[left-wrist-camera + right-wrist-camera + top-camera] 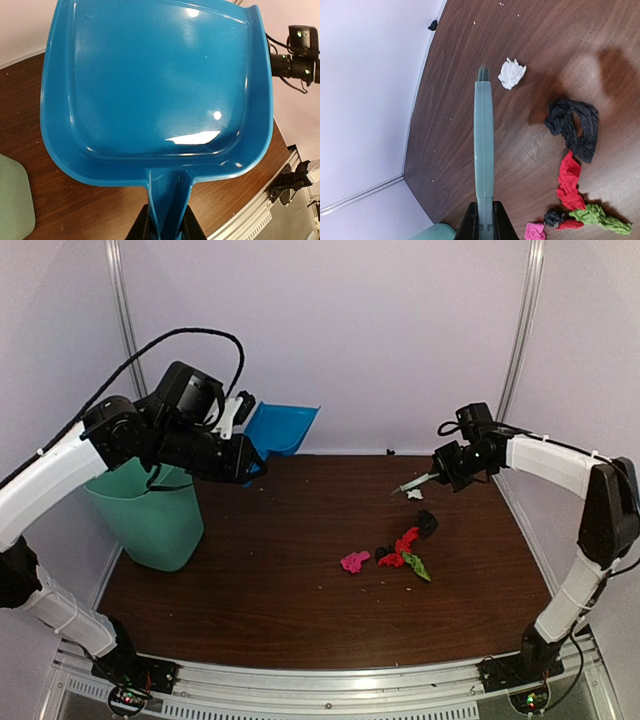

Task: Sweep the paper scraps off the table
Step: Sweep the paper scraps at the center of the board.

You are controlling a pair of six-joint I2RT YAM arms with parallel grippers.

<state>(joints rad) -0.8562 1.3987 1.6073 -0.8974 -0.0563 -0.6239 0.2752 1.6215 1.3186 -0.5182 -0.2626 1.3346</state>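
**Paper scraps [400, 550].** We record a loose cluster right of centre on the surface [250, 590]. It holds a pink scrap [354, 561], a red scrap [570, 182], a green scrap [597, 217] and a black scrap [572, 125]. A white scrap [511, 73] lies apart from these, toward the far wall.

**Right hand [485, 222].** It is clenched on the handle of a pale green hand brush [483, 145]. The bristle tip sits just beside the white scrap. We cannot tell whether the bristles touch the surface. The cluster lies near the brush, on its near side.

**Left hand [167, 227].** It grasps a blue dustpan [160, 90] by its handle. The pan is raised at the far left, well apart from every scrap.

**Views.**
- The right wrist view separates the scraps by colour and shows a small dark scrap [433, 24] at the wall edge.
- The left wrist view is filled by the dustpan.
- Only the top view shows both arms together.

**Surroundings.** A mint-green bin [150, 515] stands at the left edge, below the left arm.
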